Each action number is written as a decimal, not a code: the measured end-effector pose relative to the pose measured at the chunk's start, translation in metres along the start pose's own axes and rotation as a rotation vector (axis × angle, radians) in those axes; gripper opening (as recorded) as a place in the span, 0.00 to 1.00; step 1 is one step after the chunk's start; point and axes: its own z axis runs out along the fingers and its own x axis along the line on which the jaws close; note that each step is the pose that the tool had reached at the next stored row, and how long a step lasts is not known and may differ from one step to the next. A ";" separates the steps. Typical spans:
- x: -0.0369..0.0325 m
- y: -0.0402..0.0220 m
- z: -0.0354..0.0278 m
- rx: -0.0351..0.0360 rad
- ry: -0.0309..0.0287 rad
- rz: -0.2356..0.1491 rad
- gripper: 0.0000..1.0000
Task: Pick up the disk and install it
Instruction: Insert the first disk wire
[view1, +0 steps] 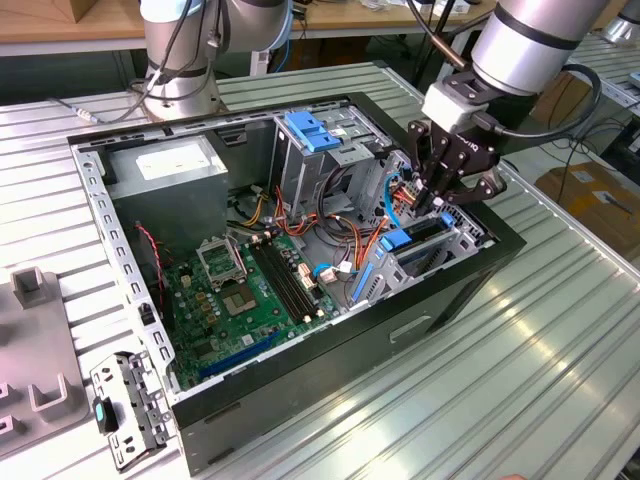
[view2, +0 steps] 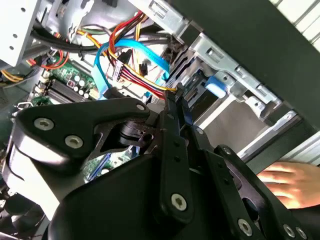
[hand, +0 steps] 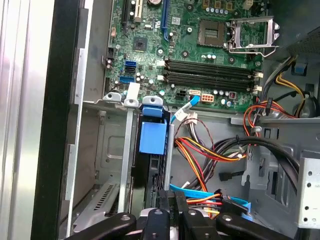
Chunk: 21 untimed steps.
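Note:
The disk (view1: 424, 231) stands on edge inside the lower drive bay at the front of the open computer case, on the exterior view's right. Its blue rail tab (hand: 151, 136) sticks out of the slot, with the dark edge of the disk (hand: 150, 175) behind it. The same blue tab (view2: 215, 86) shows in the second wrist view. My gripper (view1: 428, 202) hangs right over that bay among the cables. Its fingers (view2: 171, 130) are nearly closed, most likely on something thin, their tips just off the disk's end. In the first wrist view the gripper (hand: 170, 202) sits in line with the slot.
Orange, red and blue cables (view1: 375, 225) crowd the space beside the bay. A grey drive cage with a blue bracket (view1: 315, 132) stands behind, the power supply (view1: 170, 170) at the case's far corner, the motherboard (view1: 250, 290) on its floor. A person's hand (view2: 290, 185) rests outside the case.

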 end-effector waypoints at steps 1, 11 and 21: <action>0.0001 -0.0016 0.0000 0.0000 0.0000 0.002 0.16; 0.0138 0.0026 0.0088 0.0015 -0.0004 0.069 0.16; 0.0132 0.0029 -0.0079 0.0016 0.0035 0.069 0.24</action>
